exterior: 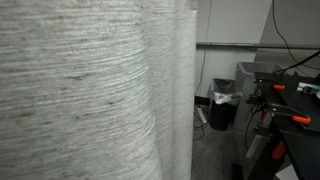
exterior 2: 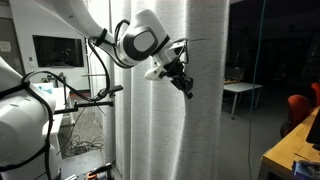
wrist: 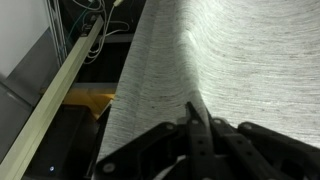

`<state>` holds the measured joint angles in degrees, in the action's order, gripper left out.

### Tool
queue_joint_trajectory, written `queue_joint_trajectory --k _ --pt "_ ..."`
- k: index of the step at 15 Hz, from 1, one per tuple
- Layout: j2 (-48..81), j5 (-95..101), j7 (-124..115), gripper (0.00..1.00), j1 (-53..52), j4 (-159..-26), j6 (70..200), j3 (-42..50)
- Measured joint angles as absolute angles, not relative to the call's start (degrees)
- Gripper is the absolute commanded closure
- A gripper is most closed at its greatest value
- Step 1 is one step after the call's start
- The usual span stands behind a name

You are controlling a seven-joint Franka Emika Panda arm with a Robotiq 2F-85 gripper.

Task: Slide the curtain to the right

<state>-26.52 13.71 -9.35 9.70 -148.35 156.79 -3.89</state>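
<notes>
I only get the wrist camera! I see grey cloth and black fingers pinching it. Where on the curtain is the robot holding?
Observer: In an exterior view the gripper sits about halfway up the visible curtain, nearer its edge on the picture's right.
Operator: What's past that edge?
Observer: A dark area, with a white table showing in it.
Operator: Is anything on the floor?
Observer: In an exterior view a black bin with a white liner stands on the floor beyond the curtain.
</notes>
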Motion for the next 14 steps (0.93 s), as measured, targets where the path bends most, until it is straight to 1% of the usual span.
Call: queue_joint_trajectory --k 2,4,9,12,14 --pt "-25.9 15.9 -9.9 1.0 11.9 -148.6 158.2 -4.3" --pt "-24.6 20.5 -12.1 1.0 16.7 -148.6 160.7 -5.3" --pt "-20.7 40.4 -25.1 1.0 36.7 -144.9 166.7 -9.7" --pt "-18.2 52.2 -35.1 1.0 48.3 -140.6 166.4 -13.7" --pt "-16.6 59.4 -42.0 1.0 54.0 -137.8 165.2 -16.0"
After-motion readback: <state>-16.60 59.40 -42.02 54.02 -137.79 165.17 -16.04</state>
